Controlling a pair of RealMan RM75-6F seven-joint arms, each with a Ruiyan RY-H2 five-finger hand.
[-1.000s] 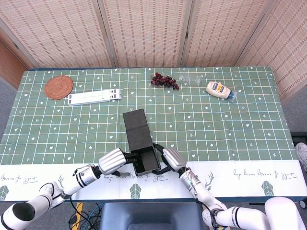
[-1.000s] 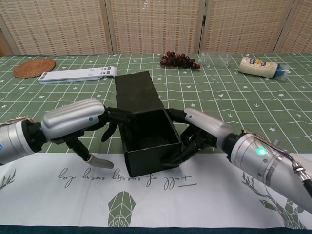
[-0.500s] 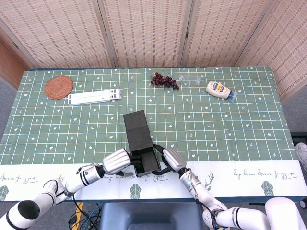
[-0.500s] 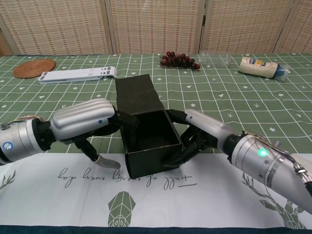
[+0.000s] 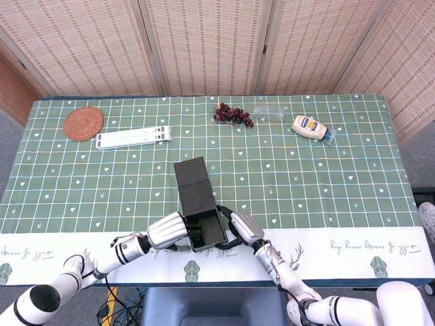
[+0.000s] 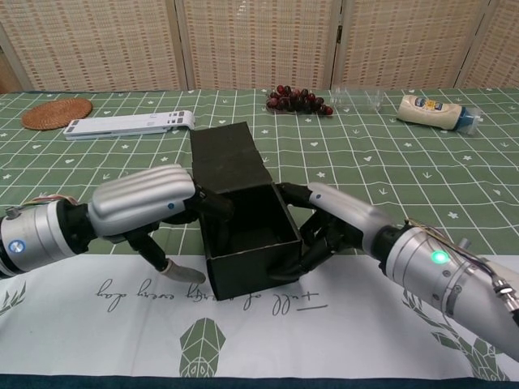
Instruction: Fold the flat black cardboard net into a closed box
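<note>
The black cardboard box (image 5: 207, 229) (image 6: 250, 237) stands near the table's front edge as an open tray with its walls up. Its lid flap (image 5: 192, 183) (image 6: 229, 157) lies nearly flat behind it. My left hand (image 5: 167, 231) (image 6: 143, 203) is against the box's left wall, its fingers reaching over the rim and its thumb pointing down at the table. My right hand (image 5: 245, 227) (image 6: 339, 219) cups the right wall, its dark fingers curled along that side and the front corner. The box is held between both hands.
At the back of the green cloth lie a woven coaster (image 5: 83, 123) (image 6: 57, 113), a white slatted strip (image 5: 133, 138) (image 6: 130, 123), dark grapes (image 5: 233, 114) (image 6: 300, 100), a clear bottle (image 5: 270, 113) (image 6: 357, 98) and a mayonnaise bottle (image 5: 311, 127) (image 6: 434, 111). A white runner (image 6: 268, 316) covers the front edge.
My left hand has moved right, up to the box's left wall, and its fingers now lie over the rim. The right hand has stayed on the right wall.
</note>
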